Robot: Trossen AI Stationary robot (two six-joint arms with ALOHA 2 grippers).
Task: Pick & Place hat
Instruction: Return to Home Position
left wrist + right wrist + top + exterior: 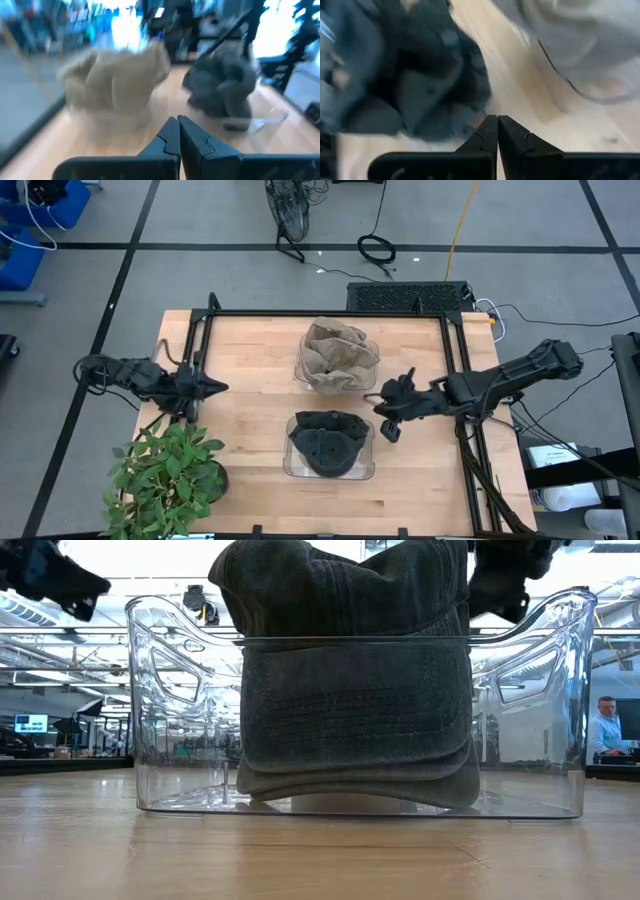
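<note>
Cloth cap (355, 710), glossy plastic bin (180, 730), wooden table (300, 860)

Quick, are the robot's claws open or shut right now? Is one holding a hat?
Left claw: shut, holding nothing.
Right claw: shut, holding nothing.

Table (250, 420): top bin (299, 368), bottom bin (291, 469), plant (165, 475)

A transparent bin (180, 690) is seen on the wooden table (320, 860), and a black cap (355, 710) is held inside it, its crown raised above the rim. Part of the left arm (50, 575) is shown at the upper left and part of the right arm (505, 580) at the upper right. A person (603, 730) is seen far behind, at the right.
</note>
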